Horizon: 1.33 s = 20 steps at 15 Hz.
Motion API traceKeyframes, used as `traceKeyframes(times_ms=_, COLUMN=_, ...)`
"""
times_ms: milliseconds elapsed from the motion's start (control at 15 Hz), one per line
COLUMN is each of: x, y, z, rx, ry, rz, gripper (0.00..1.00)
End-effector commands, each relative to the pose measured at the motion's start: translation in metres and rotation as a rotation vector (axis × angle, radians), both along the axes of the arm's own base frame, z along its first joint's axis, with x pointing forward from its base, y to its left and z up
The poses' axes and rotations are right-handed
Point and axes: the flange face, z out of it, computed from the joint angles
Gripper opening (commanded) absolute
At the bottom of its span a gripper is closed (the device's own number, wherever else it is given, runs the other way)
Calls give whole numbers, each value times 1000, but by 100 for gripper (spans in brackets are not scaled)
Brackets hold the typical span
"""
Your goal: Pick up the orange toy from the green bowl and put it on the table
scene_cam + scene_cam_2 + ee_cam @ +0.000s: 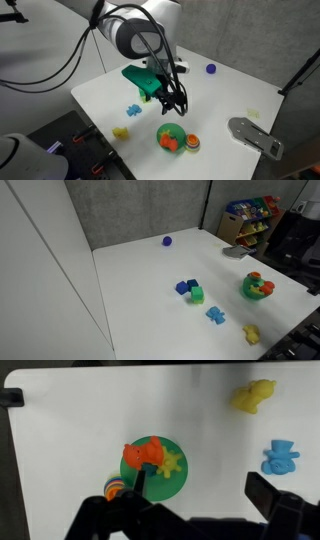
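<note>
Wrist view, far left: a round layered ball (114, 487) sits on the white table (70, 420), touching the green bowl (165, 482) at the bowl's 8 o'clock. And in that bowl is the orange toy (143, 453), up at the 11 o'clock side, with a small yellow star-shaped toy (173, 462) just beside it at 3 o'clock.

On to the gripper (200, 495), coming in from the bottom edge with its jaws spread wide and nothing between them. The orange toy lies at about 10 o'clock from the middle of the gap. One finger (135, 482) crosses the bowl's lower part right under the toy, and the other is well off to the right, clear of the bowl.

Further right, a yellow toy (254, 396) and a blue toy (281, 456) lie loose on the table, well apart from the bowl.

In an exterior view the gripper (175, 106) hangs above the bowl (178, 128), at its 12 o'clock, with the orange toy (168, 143) inside at the near rim. A grey plate (255, 135) is over at 3 o'clock.

Hard to make out: the gripper's base fills the wrist view's bottom edge in black and cuts off the bowl's lower rim. In an exterior view the bowl (250, 292) sits near the right edge, its contents a small orange blur, and I can't pick out the gripper there.
</note>
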Motion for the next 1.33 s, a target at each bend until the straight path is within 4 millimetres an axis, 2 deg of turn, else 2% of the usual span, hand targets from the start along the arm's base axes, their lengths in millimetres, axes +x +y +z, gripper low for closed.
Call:
traceKeyframes(times_ms=0, x=10, y=-22, z=-17, rx=-39, ry=3, rz=39, gripper=100)
traceKeyframes(times_ms=133, x=10, y=-19, z=-13, rx=-29, ry=14, rz=41, gripper=100)
traceKeyframes(times_ms=200, x=6, y=-16, z=-23, rx=-26, ry=16, rz=14, gripper=100)
traceKeyframes(times_ms=400, x=8, y=-16, z=-21, rx=-27, ry=12, rz=21, gripper=100)
traceKeyframes(times_ms=733, x=15, y=-38, z=-42, rx=-36, ry=-31, rz=38, gripper=100)
traceKeyframes(times_ms=933, x=14, y=-48, z=-61, rx=-38, ry=-32, rz=64, gripper=100)
traceKeyframes(times_ms=1267, x=6, y=-68, z=-110, rx=-39, ry=12, rz=76, gripper=100)
